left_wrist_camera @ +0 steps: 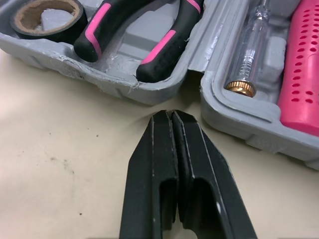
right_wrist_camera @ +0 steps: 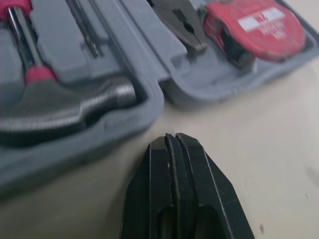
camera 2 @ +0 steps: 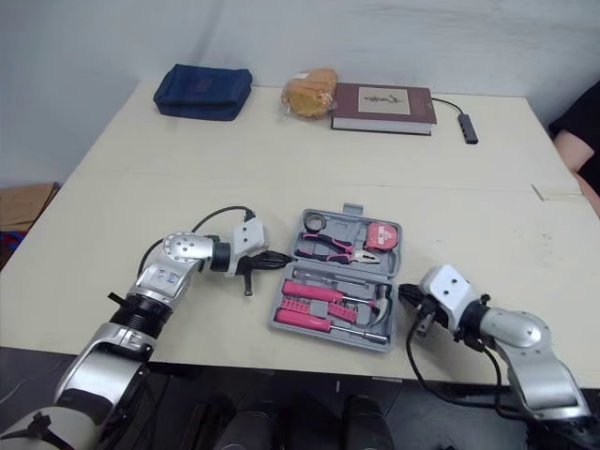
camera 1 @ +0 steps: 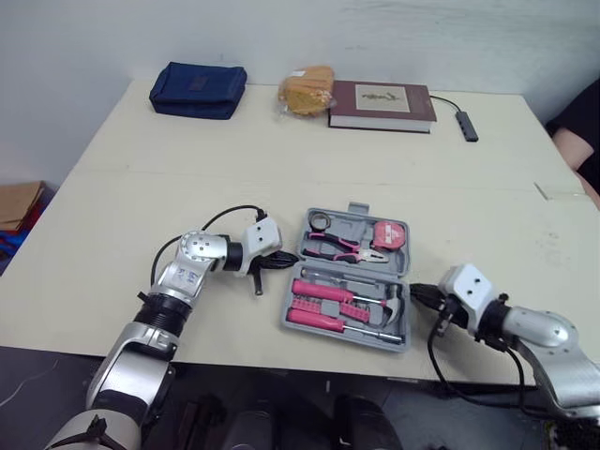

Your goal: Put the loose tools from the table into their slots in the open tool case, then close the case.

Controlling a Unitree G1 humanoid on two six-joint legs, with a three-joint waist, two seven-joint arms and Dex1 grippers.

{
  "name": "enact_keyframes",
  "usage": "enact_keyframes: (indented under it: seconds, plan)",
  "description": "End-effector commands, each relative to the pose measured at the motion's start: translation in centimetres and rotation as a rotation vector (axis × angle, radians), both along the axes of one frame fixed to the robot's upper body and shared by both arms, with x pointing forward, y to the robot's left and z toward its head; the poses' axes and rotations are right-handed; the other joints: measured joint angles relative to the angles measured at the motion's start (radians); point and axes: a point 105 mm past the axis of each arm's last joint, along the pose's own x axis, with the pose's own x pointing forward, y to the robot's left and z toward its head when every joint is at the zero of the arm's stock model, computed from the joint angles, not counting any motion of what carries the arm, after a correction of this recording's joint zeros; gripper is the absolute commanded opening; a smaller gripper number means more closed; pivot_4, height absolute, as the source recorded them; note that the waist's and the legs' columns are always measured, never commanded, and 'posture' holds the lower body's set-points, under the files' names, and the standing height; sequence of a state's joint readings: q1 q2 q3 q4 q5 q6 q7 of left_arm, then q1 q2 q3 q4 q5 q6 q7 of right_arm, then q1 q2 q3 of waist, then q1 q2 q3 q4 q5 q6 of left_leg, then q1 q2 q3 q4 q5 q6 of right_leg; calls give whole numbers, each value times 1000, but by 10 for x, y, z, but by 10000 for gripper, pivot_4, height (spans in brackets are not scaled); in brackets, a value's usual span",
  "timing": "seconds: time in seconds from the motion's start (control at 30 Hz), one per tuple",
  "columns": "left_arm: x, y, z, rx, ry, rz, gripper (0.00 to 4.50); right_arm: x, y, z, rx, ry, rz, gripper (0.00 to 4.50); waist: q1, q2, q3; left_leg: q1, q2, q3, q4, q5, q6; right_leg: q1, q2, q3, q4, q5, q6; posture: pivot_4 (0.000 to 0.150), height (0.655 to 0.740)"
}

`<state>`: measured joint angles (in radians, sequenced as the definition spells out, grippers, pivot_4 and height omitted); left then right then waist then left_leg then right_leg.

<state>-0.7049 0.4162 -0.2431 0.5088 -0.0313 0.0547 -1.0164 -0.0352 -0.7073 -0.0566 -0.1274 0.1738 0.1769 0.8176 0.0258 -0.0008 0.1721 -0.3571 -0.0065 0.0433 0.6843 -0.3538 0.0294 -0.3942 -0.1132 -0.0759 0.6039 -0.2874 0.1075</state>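
Grey plastic, the case lies open and flat near the front of the table, its slots looking filled, so closing seems the step left. From the head, the left gripper sits at the case's left edge and the right gripper at its right edge, flanking it, probably to fold one half over. The left wrist view has the left gripper's fingers pressed together on nothing, tips just short of the hinge seam, beside the pliers and tape. The right wrist view has the right gripper likewise clenched and empty, near the hammer corner
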Motion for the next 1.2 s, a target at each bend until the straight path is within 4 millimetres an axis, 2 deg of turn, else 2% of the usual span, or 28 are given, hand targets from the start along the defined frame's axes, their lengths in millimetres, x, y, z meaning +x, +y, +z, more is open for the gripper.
enact_keyframes:
  seconds: [0.03, 0.2, 0.43, 0.67, 0.73, 0.83, 0.87, 0.93, 0.97, 1.07, 1.13, 1.17, 1.2]
  plan:
    - [-4, -5, -4, 3, 6, -11, 0, 5, 7, 0, -7, -18, 23, 364, -2, 0, 0, 0, 0, 0, 0, 0, 0, 0, 0, 0, 0, 0, 0, 1500, 7400]
    - [-20, -7, -4, -36, 38, -78, 0, 7, 20, -2, -7, -8, 83, 364, -6, 0, 0, 1, 0, 0, 0, 0, -1, 0, 0, 0, 0, 0, 0, 1500, 7400]
    - [-37, 5, -2, -5, 46, -80, 0, -9, 36, -5, -5, 26, 156, 364, -10, 0, 0, 1, 2, 0, 0, 0, -2, 0, 0, 0, 0, 0, 0, 1500, 7400]
    - [-34, 14, -7, 16, 54, -12, 0, -16, 32, -8, 11, 55, 132, 364, -10, 0, 0, 2, 2, 0, 0, -1, -3, 1, 0, 0, 0, 0, -1, 1500, 7400]
    - [-39, 18, -7, 22, 90, -36, 0, -14, 25, -9, -8, 47, 102, 364, -11, 0, 0, 2, 2, 0, -1, -1, -3, 1, 0, 1, 0, -1, -1, 1500, 7400]
    - [-15, 40, 10, 28, 21, 79, 0, -8, -14, -4, -84, 36, -20, 364, -13, 0, 0, 2, 3, 0, -1, -1, -3, 1, 0, 2, 0, -1, -1, 1500, 7400]
    - [-9, 50, 16, 28, 22, 122, 2557, -11, -24, 3, -44, 60, -52, 16, -11, 0, 0, 2, 2, 0, -1, -1, -3, 1, 0, 1, 0, -1, -1, 1500, 7400]
    - [-4, 59, 20, 28, 33, 158, 7894, -16, -29, 11, 17, 93, -68, 0, -3, 0, 0, 1, 2, -1, -1, 0, -2, 1, 0, 1, 0, -1, -1, 1500, 7400]
    - [-3, 60, 20, 31, 35, 162, 12689, -17, -29, 12, 31, 104, -69, 0, -3, 0, 0, 1, 2, -1, -1, -1, -2, 1, 0, 1, 0, -1, -1, 1500, 7400]
    - [-7, 64, 49, -76, 109, 139, 26573, -29, -52, 27, -18, 116, -120, 9788, 2, 1, 1, 0, 2, -1, -1, -1, -2, 0, -1, 1, -1, -1, -1, 1500, 7400]
    - [-9, 59, 59, -61, 120, 119, 36181, -24, -55, 48, 91, 76, -203, 19826, 0, -1, 2, -3, 1, -3, 0, -1, -1, -1, -1, 0, -2, 0, -1, 1500, 7400]
    - [-7, 59, 60, -47, 157, 162, 40681, -22, -51, 56, 168, 96, -227, 24679, -1, -1, 3, -3, 1, -3, 0, -1, -1, -1, -1, 0, -2, 0, -1, 1500, 7400]
    - [1, 60, 61, -25, 199, 269, 44882, -20, -54, 57, 154, 163, -310, 29406, -3, -1, 3, -3, 1, -3, 0, -1, -2, -1, -1, 0, -2, 0, 0, 1500, 7400]
